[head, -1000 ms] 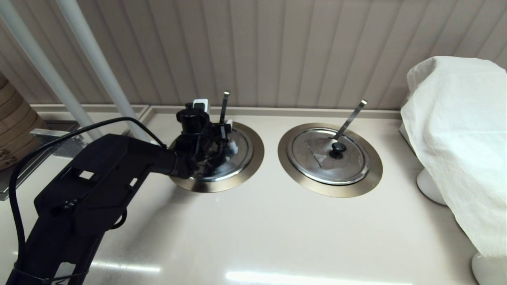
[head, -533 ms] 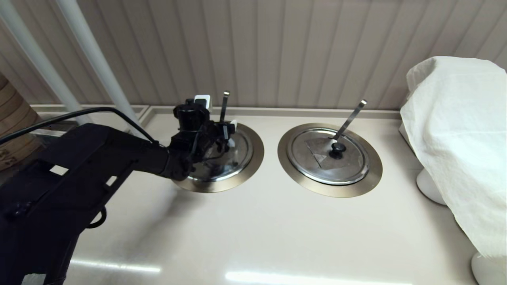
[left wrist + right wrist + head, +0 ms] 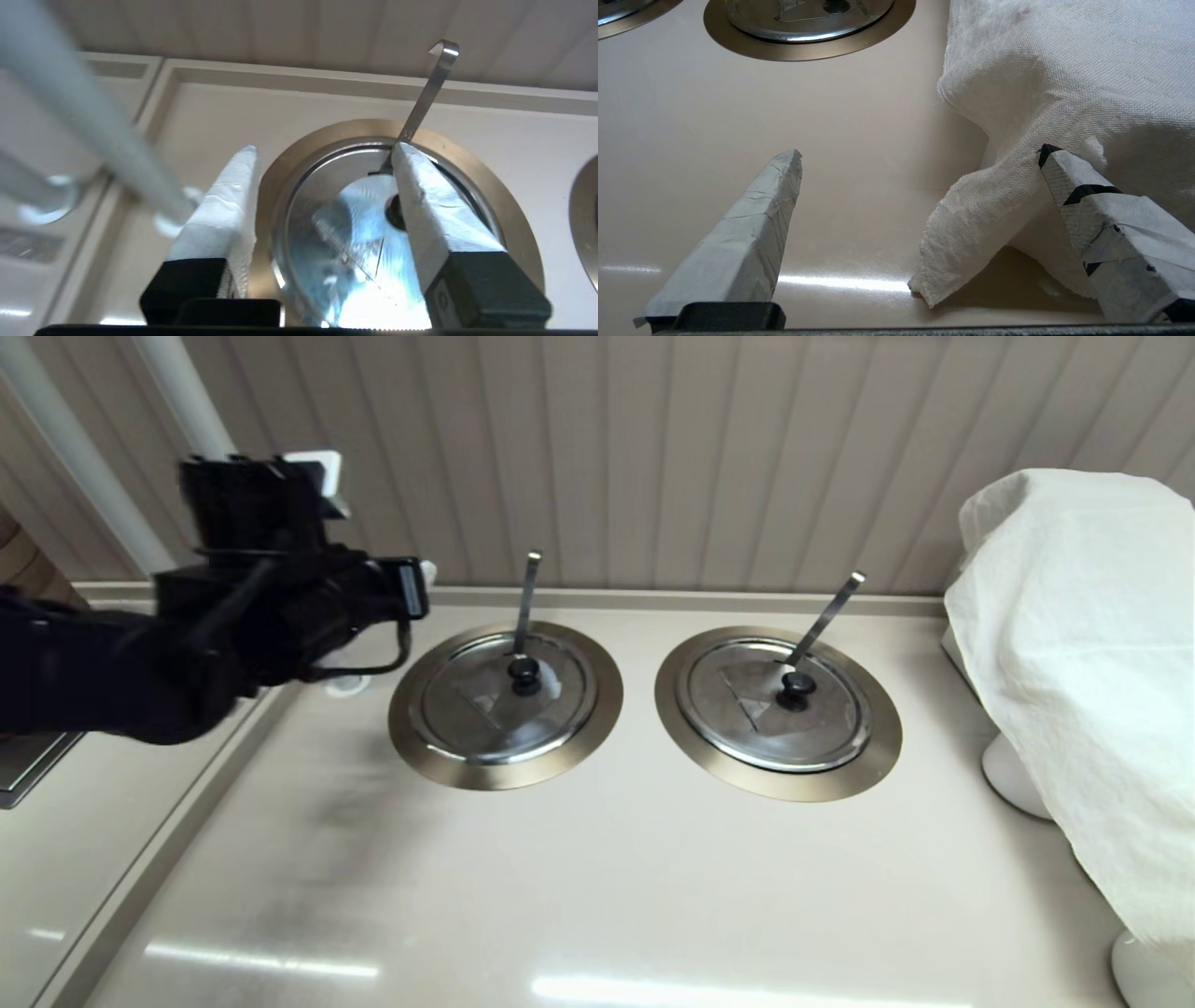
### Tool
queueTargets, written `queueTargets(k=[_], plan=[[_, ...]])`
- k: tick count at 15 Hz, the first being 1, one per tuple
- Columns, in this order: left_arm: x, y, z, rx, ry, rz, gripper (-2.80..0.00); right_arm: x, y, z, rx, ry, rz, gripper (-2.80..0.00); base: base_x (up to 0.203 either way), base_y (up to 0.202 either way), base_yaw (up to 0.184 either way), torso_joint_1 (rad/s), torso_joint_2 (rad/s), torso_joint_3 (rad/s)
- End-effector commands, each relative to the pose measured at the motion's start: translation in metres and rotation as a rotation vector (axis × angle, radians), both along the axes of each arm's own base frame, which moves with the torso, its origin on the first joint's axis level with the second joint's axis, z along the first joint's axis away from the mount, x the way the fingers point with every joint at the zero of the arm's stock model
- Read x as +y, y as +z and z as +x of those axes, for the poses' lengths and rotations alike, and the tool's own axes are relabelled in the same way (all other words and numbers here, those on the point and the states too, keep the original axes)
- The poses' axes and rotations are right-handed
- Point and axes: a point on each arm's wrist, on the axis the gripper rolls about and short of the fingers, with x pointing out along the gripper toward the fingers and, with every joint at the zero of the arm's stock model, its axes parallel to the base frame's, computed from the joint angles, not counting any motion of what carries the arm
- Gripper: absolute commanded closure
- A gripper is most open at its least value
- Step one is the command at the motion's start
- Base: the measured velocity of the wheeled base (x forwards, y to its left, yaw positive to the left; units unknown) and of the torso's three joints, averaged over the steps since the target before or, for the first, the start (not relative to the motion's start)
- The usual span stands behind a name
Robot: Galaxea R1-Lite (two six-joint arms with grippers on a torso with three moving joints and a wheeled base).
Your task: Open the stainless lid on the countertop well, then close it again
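L gripper (image 3: 411,581) up in the air, well left of and above the countertop well (image 3: 505,706) — holds nothing, taped fingers (image 3: 224,210) spread wide apart. L arm comes in from the left edge in head view, over the step at the counter's left end.

Stainless lid (image 3: 505,698) sits flat in the well, closed; black knob (image 3: 525,670) at centre, wedge flap section on its surface. Straight utensil handle (image 3: 527,597) pokes up through the lid near the back edge, nearly upright, hooked tip near the wall panel. In L wrist view the lid (image 3: 355,233) shows between the two fingers, knob partly hidden behind one of them.

Twin lid (image 3: 775,702) w/ slanted handle (image 3: 825,613) sits in the well to the right, also closed.

R gripper (image 3: 920,186) low over the counter (image 3: 738,116), jaws wide apart, empty; one finger (image 3: 1087,205) just beside the hanging edge of the white cloth (image 3: 1083,653) — contact cannot be told. Not in head view.
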Motion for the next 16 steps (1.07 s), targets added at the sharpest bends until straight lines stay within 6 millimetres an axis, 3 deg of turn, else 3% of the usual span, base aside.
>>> queueTargets(k=[1,3,6,10,12,13,16], plan=[[0.03,0.051,-0.082,-0.068,0.015,-0.023,0.0,0.0,0.0,0.0,0.001,0.0,-0.001,-2.8,0.0,0.0,0.0,0.0,0.0,0.0],[0.056,0.051,-0.157,0.009,0.03,0.002,0.0,0.0,0.0,0.0,0.001,0.0,-0.001,-2.8,0.0,0.0,0.0,0.0,0.0,0.0],[0.09,0.03,-0.262,0.008,0.056,0.001,0.0,0.0,0.0,0.0,0.0,0.0,-0.001,-2.8,0.0,0.0,0.0,0.0,0.0,0.0],[0.113,-0.001,-0.37,-0.049,0.247,0.019,0.0,0.0,0.0,0.0,0.001,0.0,-0.001,-2.8,0.0,0.0,0.0,0.0,0.0,0.0],[0.11,-0.018,-0.41,-0.105,0.325,0.082,0.0,0.0,0.0,0.0,0.001,0.0,0.0,-2.8,0.0,0.0,0.0,0.0,0.0,0.0],[0.108,-0.03,-0.42,-0.116,0.345,0.113,0.0,0.0,0.0,0.0,0.001,0.0,-0.001,-2.8,0.0,0.0,0.0,0.0,0.0,0.0],[0.106,-0.078,-0.42,-0.055,0.283,0.171,0.0,0.0,0.0,0.0,0.001,0.0,-0.001,-2.8,0.0,0.0,0.0,0.0,0.0,0.0]])
